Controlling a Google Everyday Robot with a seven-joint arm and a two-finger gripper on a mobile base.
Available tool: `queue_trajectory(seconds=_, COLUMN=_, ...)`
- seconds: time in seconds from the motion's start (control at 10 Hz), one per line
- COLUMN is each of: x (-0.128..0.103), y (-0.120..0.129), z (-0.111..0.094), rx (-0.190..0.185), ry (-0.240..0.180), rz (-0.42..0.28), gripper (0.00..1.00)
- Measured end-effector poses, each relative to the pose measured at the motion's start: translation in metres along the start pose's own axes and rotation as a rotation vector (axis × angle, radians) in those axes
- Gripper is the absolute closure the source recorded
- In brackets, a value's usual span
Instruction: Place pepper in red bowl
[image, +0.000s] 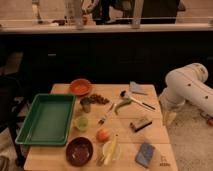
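The pepper (121, 103), small, green and curved, lies on the wooden table (150, 137) a little right of centre, by a fork (106, 115). The red bowl (80, 86) sits at the table's far left corner area, and I see nothing in it. My gripper (170, 117) hangs off the table's right edge at the end of the white arm (189, 87), pointing down, open and holding nothing. It is well to the right of the pepper and touches none of the objects.
A green tray (47, 119) fills the left side. A maroon bowl (79, 150), a white bowl with a yellow item (111, 149), an orange fruit (103, 135), a blue sponge (146, 154), a brown bar (141, 124), cups (81, 122) and a utensil (136, 100) crowd the table.
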Motion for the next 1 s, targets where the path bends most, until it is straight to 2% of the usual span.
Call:
queue_trajectory(seconds=0.2, x=0.0, y=0.0, z=0.0, rx=0.0, ry=-0.001, rz=0.0, gripper=0.2)
queue_trajectory(seconds=0.4, x=-0.001, y=-0.004, z=0.002, rx=-0.005, ry=-0.023, rz=-0.021, gripper=0.2)
queue_trajectory(seconds=0.6, x=-0.019, y=-0.025, z=0.021, rx=-0.033, ry=-0.073, rz=-0.097, gripper=0.2)
queue_trajectory(seconds=0.8, x=-0.029, y=-0.035, z=0.035, rx=-0.051, ry=-0.114, rz=-0.143, gripper=0.2)
queue_trajectory(seconds=1.0, x=-0.039, y=-0.038, z=0.045, rx=-0.039, ry=-0.145, rz=-0.17, gripper=0.2)
